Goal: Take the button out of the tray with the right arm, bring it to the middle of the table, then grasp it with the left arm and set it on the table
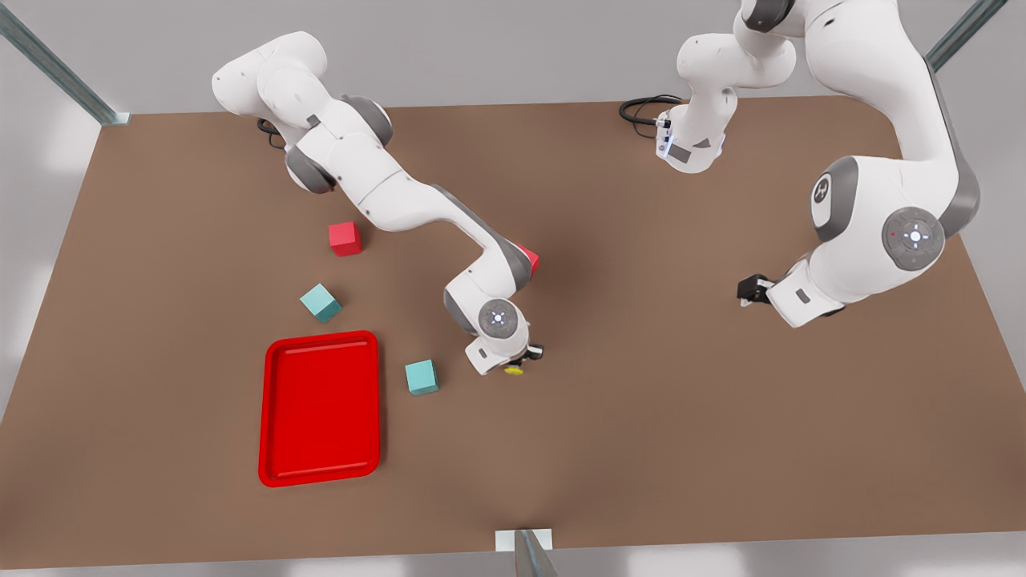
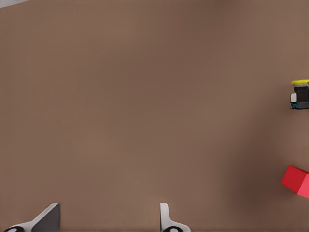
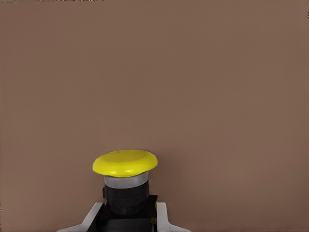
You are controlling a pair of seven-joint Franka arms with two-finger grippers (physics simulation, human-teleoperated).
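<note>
Front view: brown table [image 1: 657, 449] w/ a red tray [image 1: 276, 449] near the view's left, nothing lying in it. Two teal cubes sit nearby, one [image 1: 321, 303] just above the tray, one [image 1: 422, 377] just to its right. A red cube [image 1: 345, 238] lies further back, and another red cube [image 1: 529, 258] peeks out behind the forearm of the arm on the view's left. That arm is the right arm; its gripper [image 1: 523, 361] is near the table's middle, right of the tray, closed on the button [image 1: 515, 369], whose yellow cap pokes out below the wrist. The left gripper [image 1: 745, 290] is on the view's right, well apart from the button, over bare table.

Left wrist view: left gripper's fingertips [image 2: 48, 217] spread wide, nothing between them, bare table beneath. Far off, the button [image 2: 300, 94] shows, yellow cap over dark body, plus a red cube [image 2: 297, 180] near it.

Right wrist view: right gripper [image 3: 128, 217] clamps the button [image 3: 125, 181] by its black body, one finger each side, touching. Yellow cap points away from the wrist, grey ring under it. Plain table surface beyond.
</note>
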